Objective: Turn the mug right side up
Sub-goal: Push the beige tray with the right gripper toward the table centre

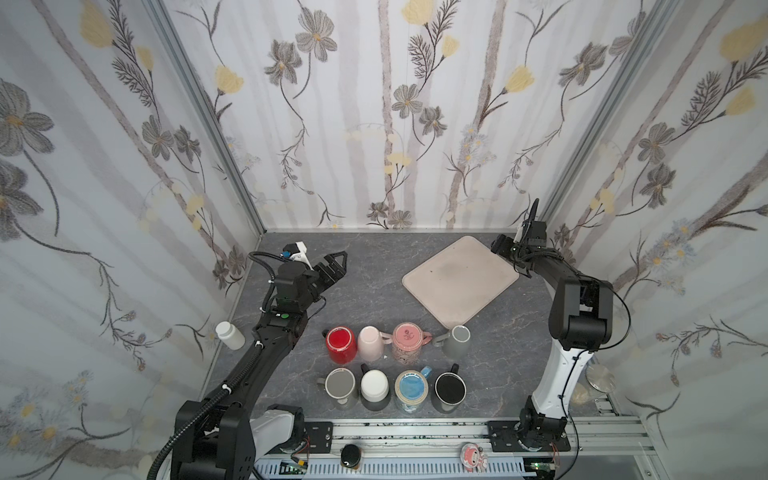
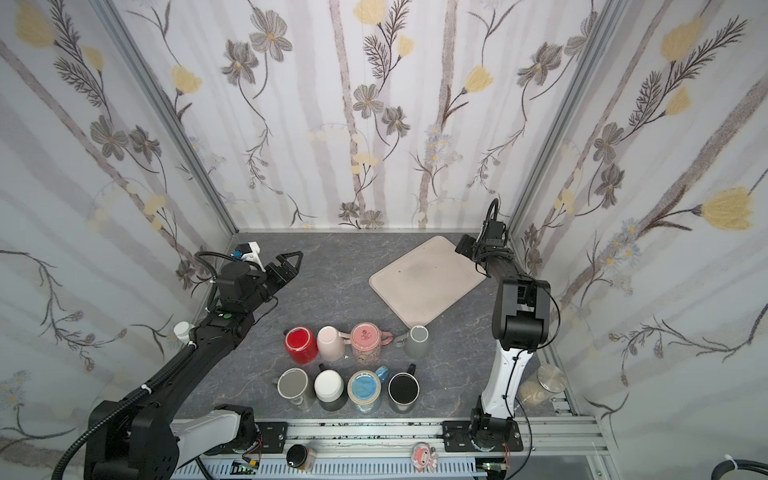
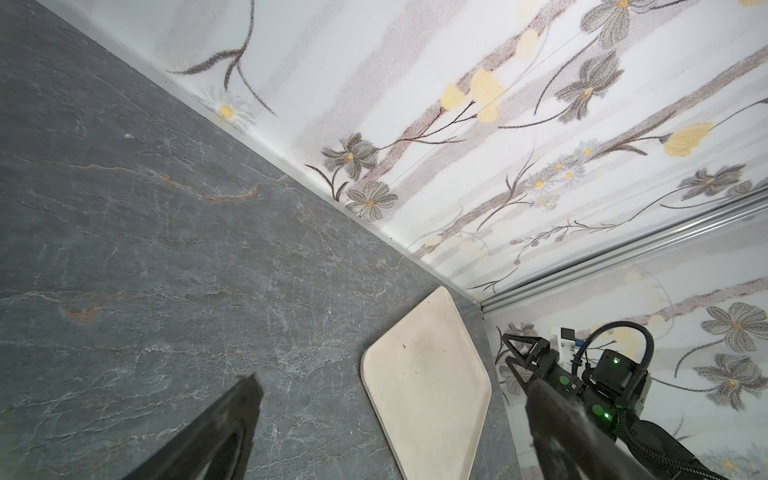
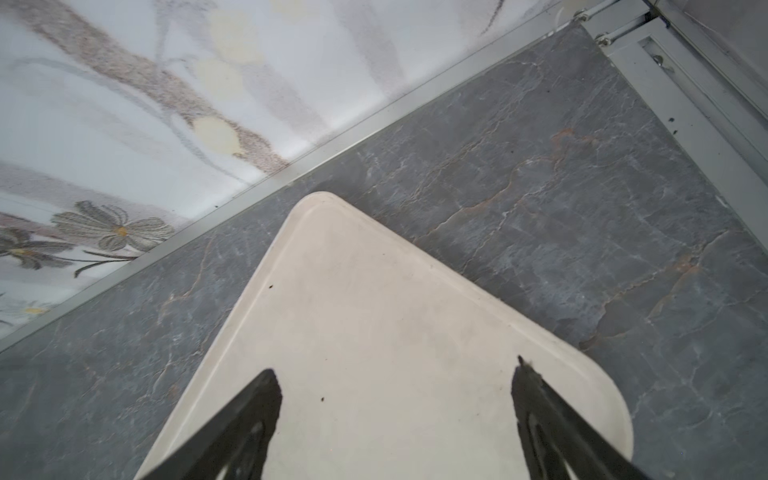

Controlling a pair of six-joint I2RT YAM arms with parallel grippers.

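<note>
Front row, nearest me, four mugs side by side on the dark grey stone-look tabletop (image 1: 361, 291). From the left they are a grey mug with a pale rim (image 1: 340, 384), a dark mug with a flat white top (image 1: 374, 385), a speckled mug with a blue inside (image 1: 411, 388) and a black mug (image 1: 450, 388) with its handle pointing away from me.

The row behind also holds four. The glossy red mug (image 1: 341, 343) touches the pale pink mug (image 1: 371, 343). Next is the pink patterned mug (image 1: 408, 338), then a grey tapered mug (image 1: 456, 340) set a little apart.

The pale pink mug and the pink patterned mug show closed bases upward, and the patterned one has a stamp on its base. The white-topped one looks bottom-up too. I cannot tell which of these is the one to flip. All sit on the near part of the tabletop, and neither arm is touching any of them.

Farther back on the left, the left pincer (image 3: 395, 380) hangs over bare tabletop, well apart from the mugs. Its jaws are spread wide and hold nothing.

A beige rounded-square mat (image 1: 459, 280) lies far right with nothing on it. Its near corner is just beside the grey tapered mug. The right pincer (image 4: 395, 368) hangs over the mat's far side, jaws spread, empty.
</note>
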